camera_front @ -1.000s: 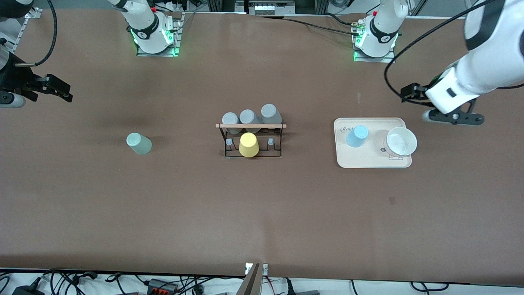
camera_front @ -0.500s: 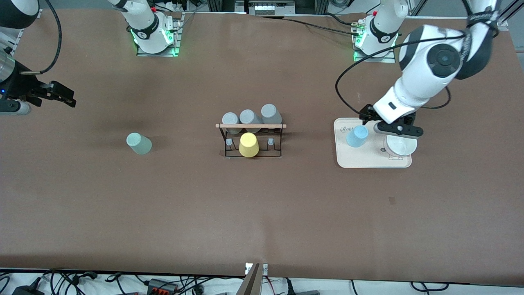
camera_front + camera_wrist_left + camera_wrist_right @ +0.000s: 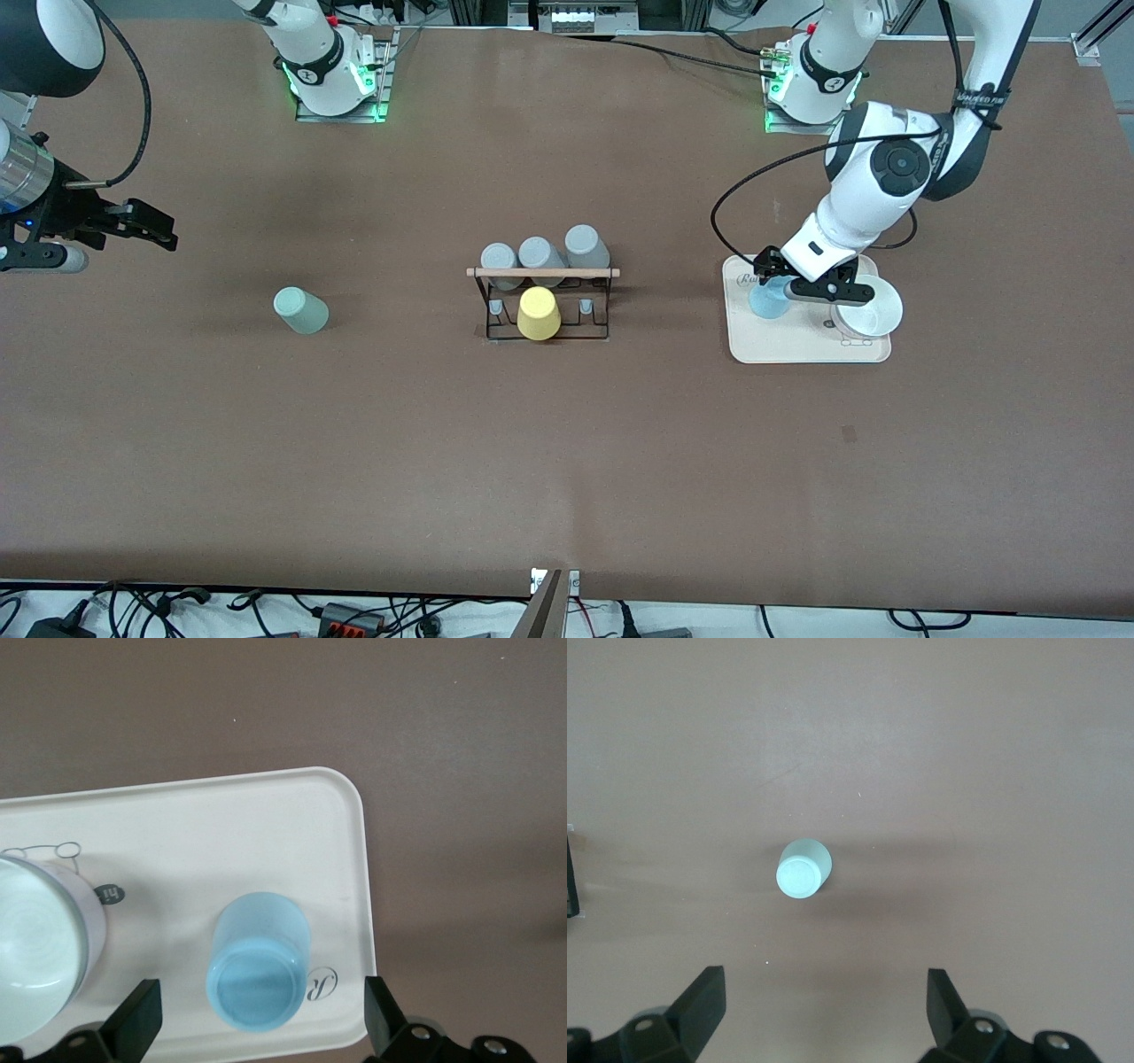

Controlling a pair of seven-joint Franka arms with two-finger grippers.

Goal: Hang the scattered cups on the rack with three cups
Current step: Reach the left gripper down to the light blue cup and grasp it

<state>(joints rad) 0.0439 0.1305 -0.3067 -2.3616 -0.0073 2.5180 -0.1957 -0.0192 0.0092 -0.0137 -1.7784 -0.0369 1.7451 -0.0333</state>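
Item: your left gripper (image 3: pixel 802 282), jaws spread, descends toward blue cup (image 3: pixel 258 961) on tray (image 3: pixel 266 815) (to grasp). Right gripper (image 3: pixel 142 226) open; mint cup (image 3: pixel 300 310) well apart from rack (image 3: pixel 543 301).

We see a cream tray (image 3: pixel 780 347) toward the left arm's end of the table, with a white bowl (image 3: pixel 873 308) standing on it. A yellow cup (image 3: pixel 538 314) and three grey cups (image 3: pixel 541 252) sit mid-table (the grey ones farther from the front camera).
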